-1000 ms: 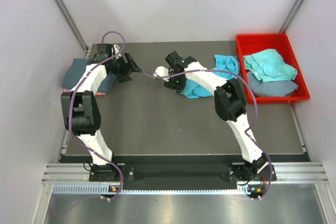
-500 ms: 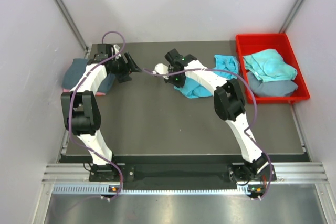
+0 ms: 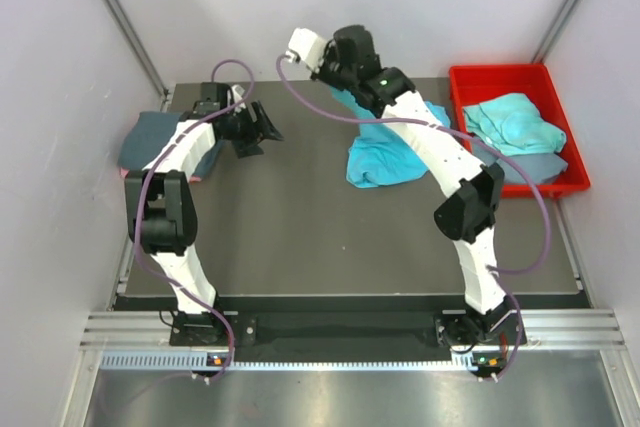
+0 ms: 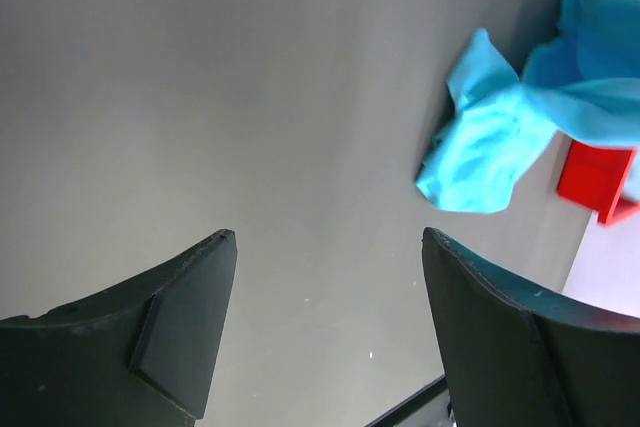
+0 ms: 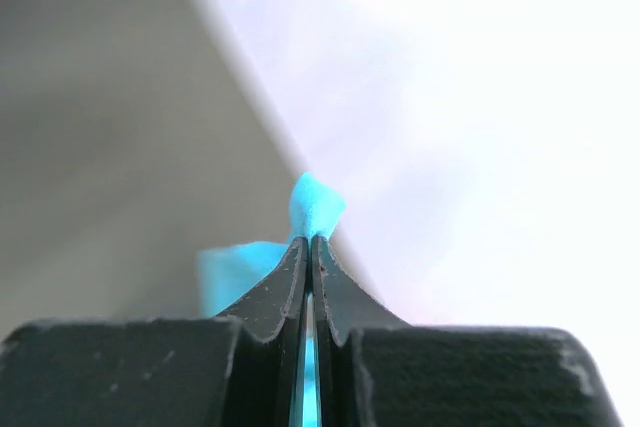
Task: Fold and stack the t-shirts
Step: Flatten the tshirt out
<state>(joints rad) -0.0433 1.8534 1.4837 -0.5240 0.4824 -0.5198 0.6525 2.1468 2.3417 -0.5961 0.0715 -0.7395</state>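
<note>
**Right arm.** The right gripper (image 5: 311,247) is clamping its jaws tight on a corner of the crumpled turquoise cloth t-shirt (image 3: 385,152). It is holding that corner high over the far side of the dark grey table (image 3: 300,237). The rest of the shirt is trailing down onto the surface, probably to let it hang open for spreading.

**Left arm.** The left gripper (image 4: 327,239) is hovering nearby, fingers wide apart and empty, apparently placed to take a second corner.

**Other stock.** A folded slate blue-grey shirt (image 3: 150,132) is lying at the table's left edge, seemingly starting the stack. Unfolded shirts (image 3: 515,122) are sitting in the red plastic bin (image 3: 500,75).
</note>
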